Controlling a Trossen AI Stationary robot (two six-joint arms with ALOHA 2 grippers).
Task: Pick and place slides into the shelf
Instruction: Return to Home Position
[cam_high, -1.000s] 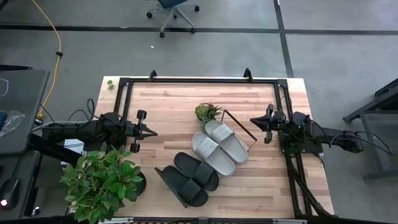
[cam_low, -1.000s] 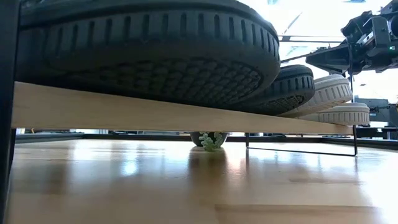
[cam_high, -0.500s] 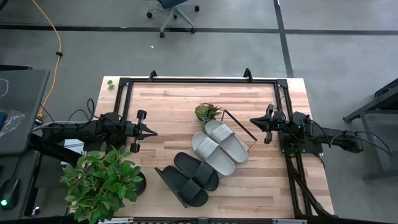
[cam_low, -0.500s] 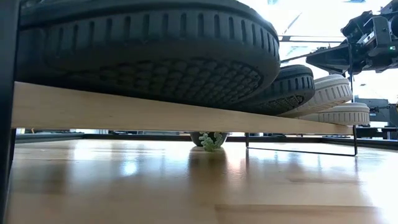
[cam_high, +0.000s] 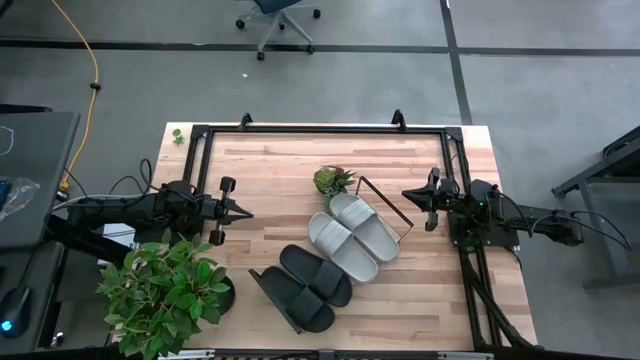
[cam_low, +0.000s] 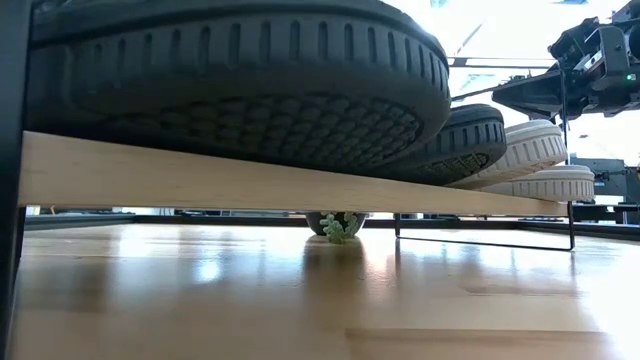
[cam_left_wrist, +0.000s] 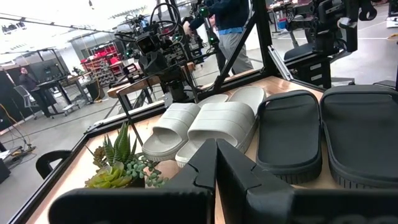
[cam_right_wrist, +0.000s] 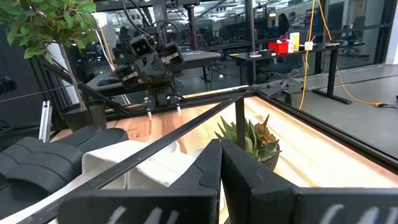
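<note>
High view shows four slides on one shelf (cam_low: 250, 185): two black slides (cam_high: 315, 277), two grey slides (cam_high: 343, 248). Left end effector (cam_high: 245, 213) and right end effector (cam_high: 407, 194) are closed.

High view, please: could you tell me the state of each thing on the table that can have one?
Matte black slip-on slides: both on the shelf, side by side.
Light grey slip-on slides: both on the shelf, next to the black pair.
Low light-wood shelf with black end frames: standing, holding all four slides.
Left hand: shut, empty.
Right hand: shut, empty.
Small potted succulent: upright.
</note>
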